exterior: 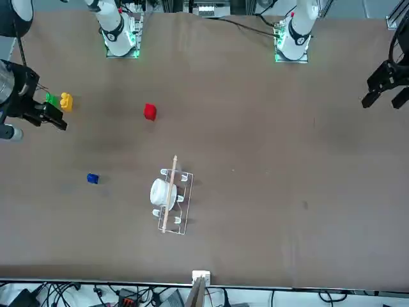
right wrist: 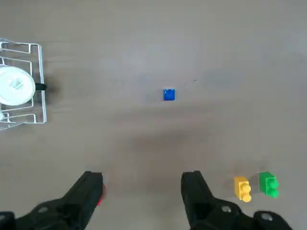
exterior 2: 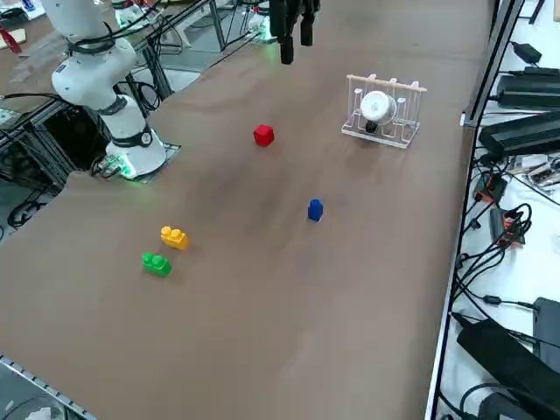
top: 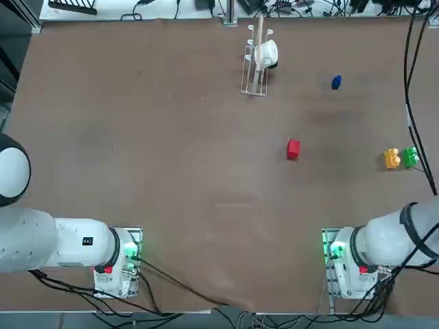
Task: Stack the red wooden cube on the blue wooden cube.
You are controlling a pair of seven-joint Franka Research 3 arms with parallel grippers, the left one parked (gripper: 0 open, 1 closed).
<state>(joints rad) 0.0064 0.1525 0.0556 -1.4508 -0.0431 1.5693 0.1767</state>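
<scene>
The red wooden cube [top: 293,149] [exterior: 150,112] [exterior 2: 263,135] rests on the brown table, right of its middle. Further out and more to the right lies the blue wooden cube [top: 336,82] [exterior: 92,178] [exterior 2: 315,209], apart from the red one. My right gripper [exterior: 56,118] [right wrist: 143,179] hangs high over the table's right edge, near the yellow and green blocks, open and holding nothing. In the right wrist view the blue wooden cube [right wrist: 168,94] lies ahead of the fingers, and a sliver of the red wooden cube [right wrist: 100,197] peeks out beside one finger [right wrist: 91,184].
A yellow block [top: 392,158] [right wrist: 242,188] and a green block [top: 410,157] [right wrist: 268,184] sit side by side near the right edge. A clear rack holding a white cup [top: 257,62] [exterior 2: 381,109] stands at the far middle. Black cables [top: 411,82] hang along the right side.
</scene>
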